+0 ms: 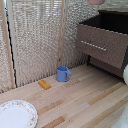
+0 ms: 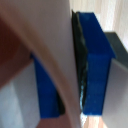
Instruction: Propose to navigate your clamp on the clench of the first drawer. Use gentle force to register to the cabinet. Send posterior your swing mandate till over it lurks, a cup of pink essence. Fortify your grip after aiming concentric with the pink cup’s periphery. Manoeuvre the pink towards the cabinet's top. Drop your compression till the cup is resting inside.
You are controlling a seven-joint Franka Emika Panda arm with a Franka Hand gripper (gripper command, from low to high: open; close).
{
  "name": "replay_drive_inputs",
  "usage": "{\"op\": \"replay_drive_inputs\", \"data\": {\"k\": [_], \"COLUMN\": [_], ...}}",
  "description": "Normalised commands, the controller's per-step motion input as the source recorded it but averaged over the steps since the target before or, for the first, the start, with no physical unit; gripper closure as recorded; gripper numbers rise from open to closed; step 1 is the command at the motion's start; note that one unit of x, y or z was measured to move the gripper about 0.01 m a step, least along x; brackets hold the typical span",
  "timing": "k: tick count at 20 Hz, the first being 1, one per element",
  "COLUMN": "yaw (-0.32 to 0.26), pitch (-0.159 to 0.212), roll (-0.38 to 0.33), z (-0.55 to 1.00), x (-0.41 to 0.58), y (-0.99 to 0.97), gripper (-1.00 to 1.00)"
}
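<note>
In the wrist view my clamp [image 2: 70,75] is shut on the pink cup [image 2: 57,45]. The cup's pale wall is squeezed between the two dark blue fingertips [image 2: 95,60]. In the exterior view only the bottom of the pink cup [image 1: 96,1] shows at the top edge, high above the cabinet [image 1: 116,12]; the clamp itself is out of that frame. The first drawer [image 1: 102,44] stands pulled out, its dark inside open below the cup. Its clench [image 1: 94,46], a slim silver bar, crosses the drawer front.
A blue mug [image 1: 63,74] stands on the wooden floor in front of the slatted screen. A small orange block [image 1: 44,84] lies towards the exterior view's left of it. A patterned white plate [image 1: 16,114] sits at the lower left. A white arm part [image 1: 125,75] is at the right edge.
</note>
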Motion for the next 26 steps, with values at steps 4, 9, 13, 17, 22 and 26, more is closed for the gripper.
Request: {"op": "replay_drive_inputs", "data": {"k": [4,9,13,17,22,26], "yaw": [0.000,0.012,0.005,0.000,0.045,0.149], "pitch": [0.080,0.107,0.099,0.064,0.031,0.022], "roll": [0.032,0.012,-0.002,-0.067,-0.150,-0.080], "z": [-0.18,-0.36,-0.47,-0.52,-0.46,-0.12], "x": [0.183,0.307,0.152,0.059,0.030,0.000], "y": [-0.99,-0.76,-0.44,-0.33,-0.34,-0.32], "gripper": [1.00,1.00,1.00,1.00,-1.00,-1.00]}}
